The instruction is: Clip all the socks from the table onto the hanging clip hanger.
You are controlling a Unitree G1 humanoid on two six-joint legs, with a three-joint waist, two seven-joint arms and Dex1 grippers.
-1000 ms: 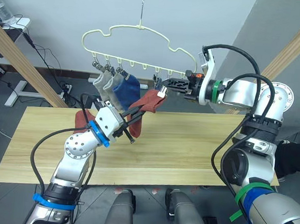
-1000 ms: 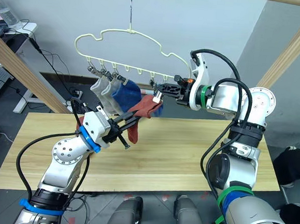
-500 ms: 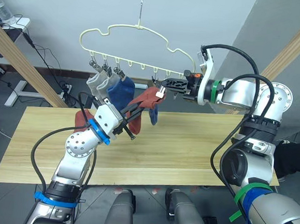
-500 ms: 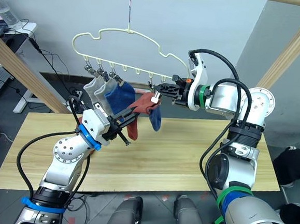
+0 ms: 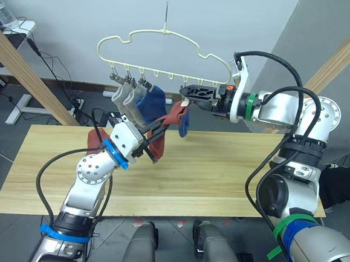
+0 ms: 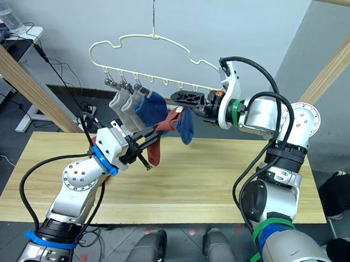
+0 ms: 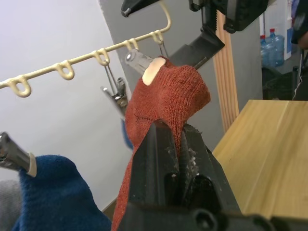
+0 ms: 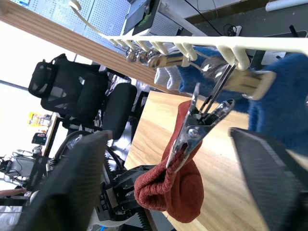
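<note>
Left fingers (image 7: 163,144) around rust-red sock (image 7: 168,98).

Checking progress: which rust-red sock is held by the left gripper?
The raised rust-red sock in the left gripper, beside the clip hanger; the other lies on the table.

Bench (image 5: 220,171): long light wooden plank top with pale grain, running left to right across the head views, dark grey floor under and around it. One rust-red sock (image 5: 93,139) lies directly on it near the far edge on the left side, partly hidden behind the left arm. Nothing else visibly resting on the top.
</note>
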